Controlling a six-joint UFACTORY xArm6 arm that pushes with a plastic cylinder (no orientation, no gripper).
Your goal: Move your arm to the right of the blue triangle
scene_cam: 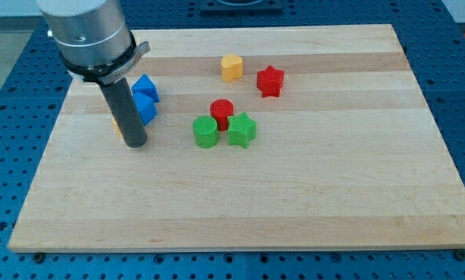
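My tip (134, 143) rests on the wooden board (295, 202) at the view's left. Two blue blocks sit just to its upper right: one blue block (146, 87) further up and another blue block (145, 110) right beside the rod; which is the triangle I cannot tell. The rod touches or nearly touches the lower blue block on its left side. A sliver of an orange-yellow block (117, 124) shows behind the rod's left edge, mostly hidden.
A yellow block (232, 68) and a red star (270, 81) lie near the view's top centre. A red cylinder (222, 113), a green cylinder (205, 131) and a green star (242, 130) cluster in the middle.
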